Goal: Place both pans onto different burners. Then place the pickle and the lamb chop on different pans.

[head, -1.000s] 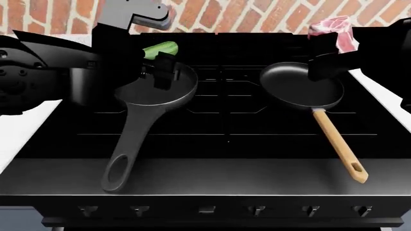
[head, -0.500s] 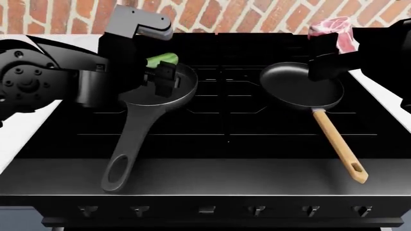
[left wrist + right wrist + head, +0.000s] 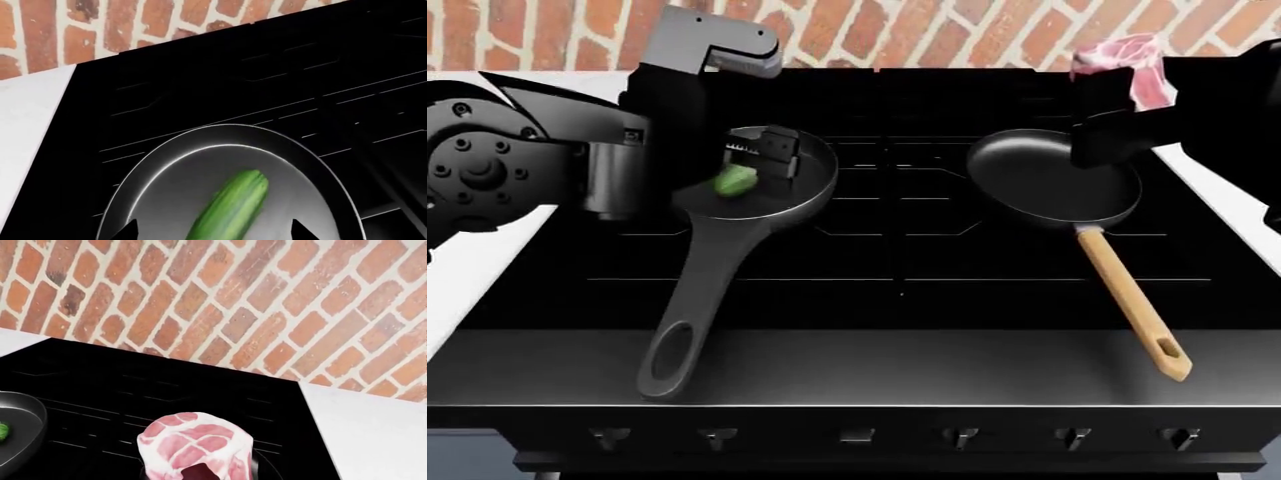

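Head view: grey pan (image 3: 761, 185) at nine o'clock holds the pickle (image 3: 735, 180), released by the left gripper (image 3: 761, 157); right gripper (image 3: 1110, 128) grasps the lamb chop (image 3: 1121, 62) above the empty black pan (image 3: 1052, 182).

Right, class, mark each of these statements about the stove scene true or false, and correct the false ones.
1. The pickle lies inside the grey metal pan. True.
2. The lamb chop rests in the wooden-handled pan. False: it is up at the right gripper, above that pan.
3. Both pans sit on the stove top. True.
4. The wall behind the stove is white tile. False: it is a red brick wall.
5. The left gripper is shut on the pickle. False: the pickle shows between its open fingertips, down in the pan.
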Robot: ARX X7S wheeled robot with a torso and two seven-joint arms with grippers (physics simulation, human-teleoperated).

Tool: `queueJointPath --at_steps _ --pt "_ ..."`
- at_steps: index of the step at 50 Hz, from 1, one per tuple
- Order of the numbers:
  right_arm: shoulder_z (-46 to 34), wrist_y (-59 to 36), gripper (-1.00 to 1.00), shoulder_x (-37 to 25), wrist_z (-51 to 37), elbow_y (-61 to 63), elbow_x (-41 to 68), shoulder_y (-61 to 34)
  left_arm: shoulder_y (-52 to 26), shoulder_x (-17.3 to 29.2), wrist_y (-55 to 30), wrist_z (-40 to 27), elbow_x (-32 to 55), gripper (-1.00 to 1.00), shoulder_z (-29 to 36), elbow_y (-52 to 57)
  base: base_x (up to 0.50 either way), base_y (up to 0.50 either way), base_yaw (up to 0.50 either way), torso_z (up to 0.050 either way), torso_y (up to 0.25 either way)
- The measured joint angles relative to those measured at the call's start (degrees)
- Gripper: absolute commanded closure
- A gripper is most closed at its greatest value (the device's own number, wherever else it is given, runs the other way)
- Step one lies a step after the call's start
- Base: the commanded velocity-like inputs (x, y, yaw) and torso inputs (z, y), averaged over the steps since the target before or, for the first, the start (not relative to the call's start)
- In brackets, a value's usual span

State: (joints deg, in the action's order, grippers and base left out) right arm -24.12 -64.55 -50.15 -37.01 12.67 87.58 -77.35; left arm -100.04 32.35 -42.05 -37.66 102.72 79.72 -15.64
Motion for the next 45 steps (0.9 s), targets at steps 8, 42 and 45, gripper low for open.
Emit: queueJointPath --at_steps 8,42,45 --pt "-0.1 -0.2 1.0 -0.1 -0.4 0.2 0.4 -0.3 -0.4 1.9 1.4 -2.0 0.2 -1.0 -1.5 4.1 0.0 0.0 0.0 0.0 0.0" --pt "-7.3 -3.1 1.0 6.6 4.3 -12.6 -6.1 -5.5 7.6 16.8 20.5 -10.4 -8.3 -1.0 -10.3 33.5 0.0 0.0 0.0 0.0 0.0" --pt "-8.0 -3.2 1.0 7.2 5.3 -13.9 -6.8 -5.9 7.7 17.1 20.9 -10.7 -8.5 -1.0 -10.6 34.2 0.0 0.0 0.0 0.0 0.0"
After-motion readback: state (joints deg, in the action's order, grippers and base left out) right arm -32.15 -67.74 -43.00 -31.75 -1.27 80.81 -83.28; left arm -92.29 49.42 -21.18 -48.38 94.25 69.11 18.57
